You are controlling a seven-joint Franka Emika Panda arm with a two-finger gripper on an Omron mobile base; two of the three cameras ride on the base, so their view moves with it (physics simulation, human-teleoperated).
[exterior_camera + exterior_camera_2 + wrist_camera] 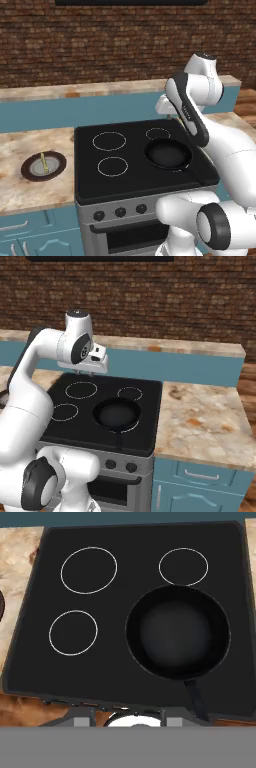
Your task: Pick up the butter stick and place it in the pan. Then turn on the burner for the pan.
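Butter stick (43, 163): on plate (58, 170), counter's left, not yet picked; pan (177, 632): empty, cooktop (120, 677) front-right ring; gripper (85, 372): high above cooktop, jaw state — you can't tell; knobs (120, 212) untouched.

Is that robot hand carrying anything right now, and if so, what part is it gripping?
Nothing. The gripper hangs bare above the stove, while the butter stick lies on a plate on the counter.

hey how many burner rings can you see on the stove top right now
3 white rings show on the cooktop: back left, back right, front left. The pan sits at front right and may hide a fourth ring.
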